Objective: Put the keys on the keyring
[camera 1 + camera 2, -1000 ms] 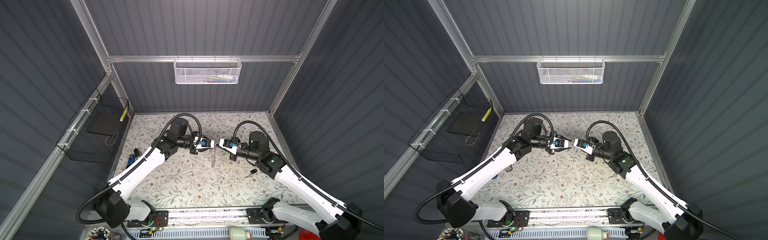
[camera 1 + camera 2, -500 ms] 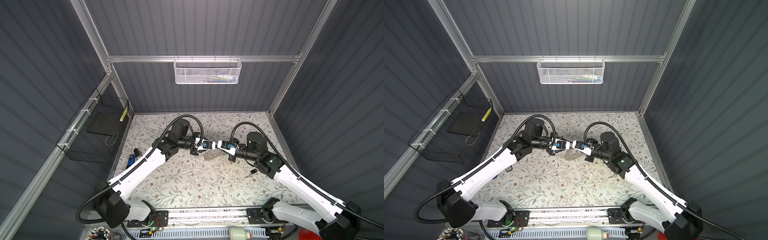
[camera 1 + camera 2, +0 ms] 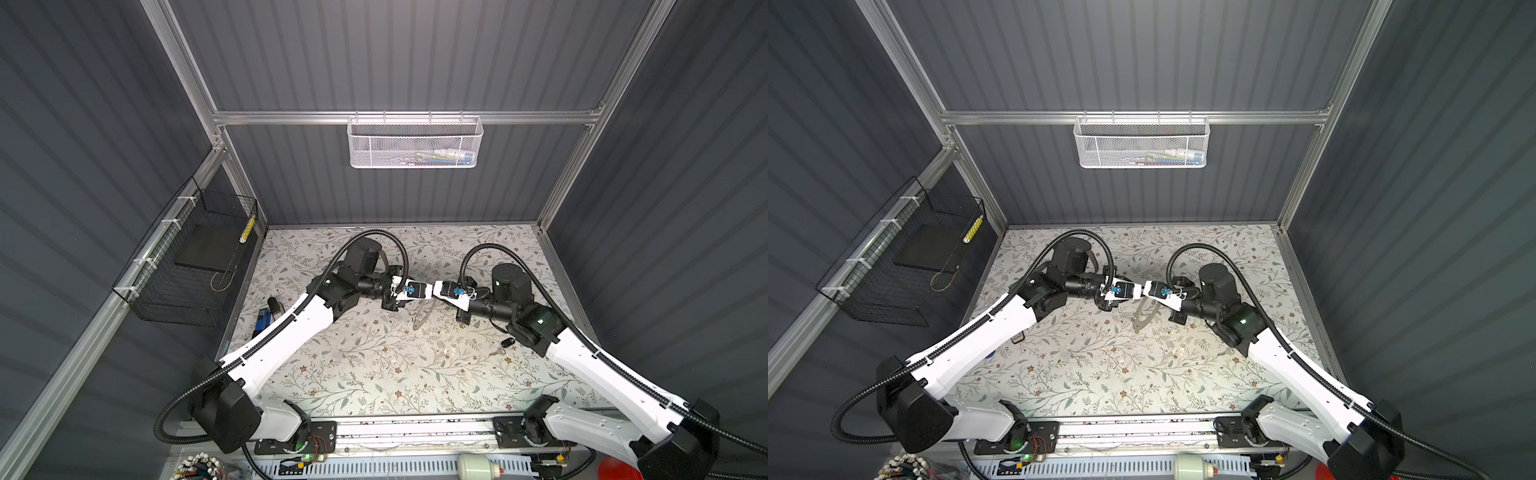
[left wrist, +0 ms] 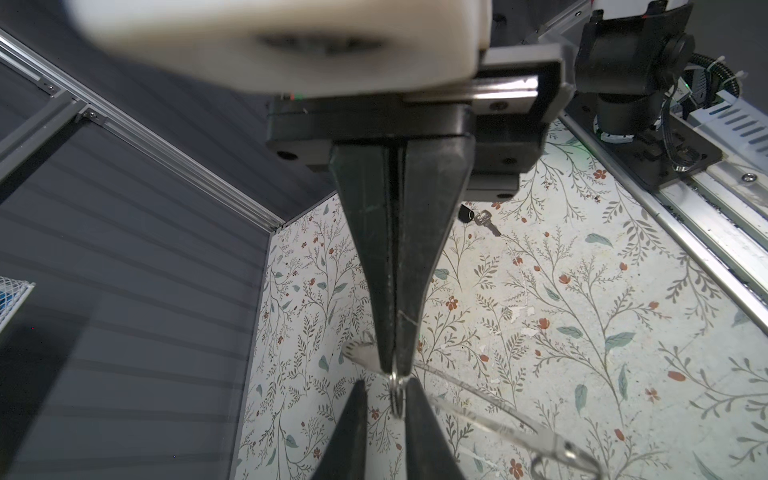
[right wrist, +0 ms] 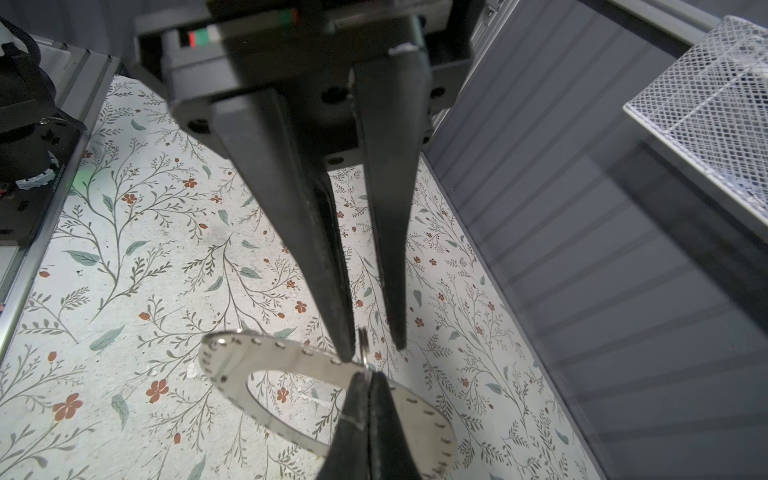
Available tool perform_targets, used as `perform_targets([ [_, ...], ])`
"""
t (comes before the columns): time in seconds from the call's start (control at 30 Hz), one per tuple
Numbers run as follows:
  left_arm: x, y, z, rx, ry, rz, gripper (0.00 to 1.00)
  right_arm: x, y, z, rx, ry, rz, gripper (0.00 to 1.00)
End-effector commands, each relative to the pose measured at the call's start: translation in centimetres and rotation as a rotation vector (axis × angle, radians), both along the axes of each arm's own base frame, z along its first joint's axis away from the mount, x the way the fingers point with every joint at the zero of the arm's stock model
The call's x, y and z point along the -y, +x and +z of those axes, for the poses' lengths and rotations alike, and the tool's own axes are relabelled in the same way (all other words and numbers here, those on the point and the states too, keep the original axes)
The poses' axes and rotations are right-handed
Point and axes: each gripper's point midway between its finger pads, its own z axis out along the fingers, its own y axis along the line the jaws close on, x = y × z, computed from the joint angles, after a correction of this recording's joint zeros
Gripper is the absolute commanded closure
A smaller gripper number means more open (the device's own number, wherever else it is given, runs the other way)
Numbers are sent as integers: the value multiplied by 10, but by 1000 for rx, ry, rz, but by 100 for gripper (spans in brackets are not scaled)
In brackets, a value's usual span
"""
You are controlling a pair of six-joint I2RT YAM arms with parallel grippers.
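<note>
"What stage are they at, do you reckon?"

"No threading yet, I'd say; they're getting a loop ready. The right gripper (image 5: 368, 376) is clamped tight on the rim of the keyring (image 5: 291, 357). It holds that grey plate tilted, mid-table between the two arms, and clear of the floral table (image 3: 374, 374) as far as I can see. The left gripper (image 5: 371, 348) faces it tip to tip. Its fingers (image 5: 316, 270) stand a little apart, with one of the small wire loops (image 5: 363, 338) between them. Whether either finger touches the wire, I can't tell."

"And the keys?"

"The black-headed key (image 3: 505, 343) lies loose on the table beside the right arm, well apart from the plate. Neither gripper has it. The green tag I can't find anywhere."

"So what next?"

"My guess is the left has to nip that loop squarely. It's thin wire and would slip out easily if the plate wobbles, so the right must hold steady. After that, one gripper must let go and fetch the key."
</note>
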Motion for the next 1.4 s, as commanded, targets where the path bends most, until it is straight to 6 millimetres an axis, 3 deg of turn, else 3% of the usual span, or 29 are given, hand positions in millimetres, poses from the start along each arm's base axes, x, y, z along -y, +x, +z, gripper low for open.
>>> perform_targets([
  [0.0, 4, -1, 0, -20, -7, -8, 83, -4, -1, 22, 24, 47, 16, 98],
  [0.3, 7, 1, -1, -27, -8, -11, 100, -5, -1, 23, 21, 51, 16, 95],
  [0.37, 6, 2, -3, -31, -7, -3, 100, -2, 0, 20, 20, 31, 0, 89],
  [0.43, 4, 2, -5, -20, -12, 8, 100, 8, 3, 17, 26, 12, -54, 75],
  [0.57, 2, 2, -4, 70, -57, 7, 100, 27, 1, 5, 41, 0, -113, 58],
  [0.67, 0, 1, -7, 137, -79, 5, 100, 42, 3, -6, 32, -5, -170, 53],
  [0.9, -3, 0, -3, 215, -116, 6, 100, 70, 20, -17, -44, 78, -346, 48],
  [1.37, -4, -1, 0, 240, -164, 23, 100, 75, 42, -50, -258, 137, -495, 45],
])
